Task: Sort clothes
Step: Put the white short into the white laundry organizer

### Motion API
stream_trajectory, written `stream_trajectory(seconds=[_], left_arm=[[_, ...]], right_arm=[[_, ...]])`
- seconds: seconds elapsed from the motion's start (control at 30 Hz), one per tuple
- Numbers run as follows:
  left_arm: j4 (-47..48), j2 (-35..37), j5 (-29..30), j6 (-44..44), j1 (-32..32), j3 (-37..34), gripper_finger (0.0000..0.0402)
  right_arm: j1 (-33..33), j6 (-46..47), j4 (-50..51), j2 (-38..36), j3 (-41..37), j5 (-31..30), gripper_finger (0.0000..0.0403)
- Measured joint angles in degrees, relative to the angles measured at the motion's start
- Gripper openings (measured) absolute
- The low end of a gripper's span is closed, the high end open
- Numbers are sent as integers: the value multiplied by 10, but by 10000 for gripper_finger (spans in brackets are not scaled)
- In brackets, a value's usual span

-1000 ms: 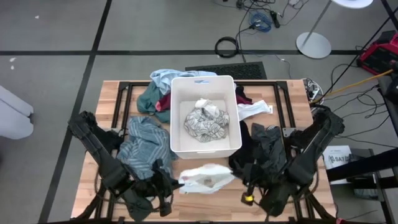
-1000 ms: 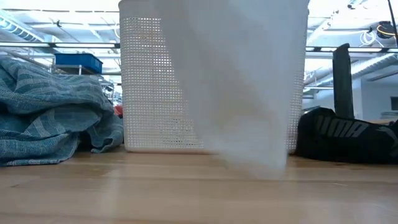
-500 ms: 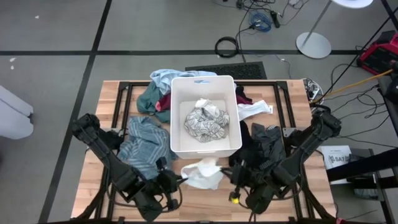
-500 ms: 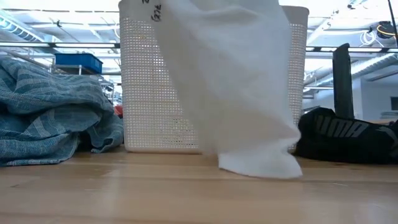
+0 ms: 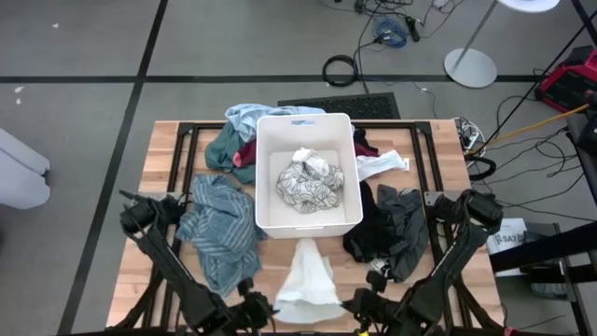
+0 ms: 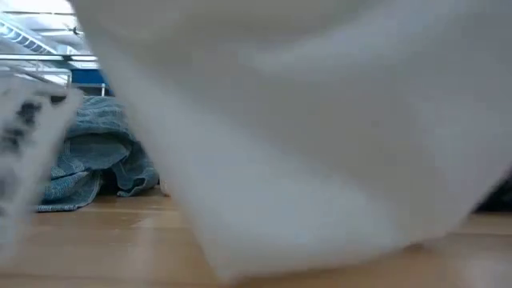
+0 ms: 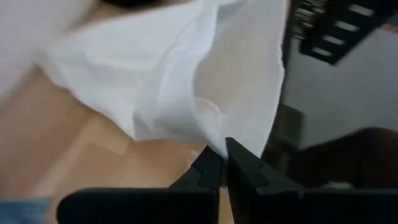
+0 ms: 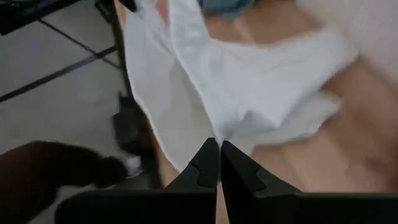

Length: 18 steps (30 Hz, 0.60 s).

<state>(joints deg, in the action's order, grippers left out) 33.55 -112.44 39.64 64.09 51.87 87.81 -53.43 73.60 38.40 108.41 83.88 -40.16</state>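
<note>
With both the left gripper [image 7: 219,163] and right gripper [image 8: 214,152] pinched shut on the soft white fabric garment [image 5: 308,278] at the table's six o'clock edge, lower evenly, drawing both corners away from the white rectangular plastic bin [image 5: 264,177] at twelve.

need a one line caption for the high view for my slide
Both grippers, left and right, pinch a white garment at the table's near edge, in front of the white bin.

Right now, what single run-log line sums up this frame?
stage: stretching white fabric garment | left gripper: shut on garment edge | right gripper: shut on garment edge | white rectangular plastic bin: holds patterned cloth
</note>
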Motion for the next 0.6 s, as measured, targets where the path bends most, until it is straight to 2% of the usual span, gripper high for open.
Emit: stream_trajectory(seconds=[0.1,0.27,0.43,0.6], left_arm=[[11,-7,-21,-7,-8,0,15],[76,-7,-14,-16,-52,0,15],[102,-15,-25,-35,-88,0,15],[140,-40,-63,-30,-107,-1,15]], right_arm=[[16,8,25,0,0,15,0],[86,27,115,1,0,15,0],[142,-13,123,28,0,70,0],[173,-41,126,68,-1,116,0]])
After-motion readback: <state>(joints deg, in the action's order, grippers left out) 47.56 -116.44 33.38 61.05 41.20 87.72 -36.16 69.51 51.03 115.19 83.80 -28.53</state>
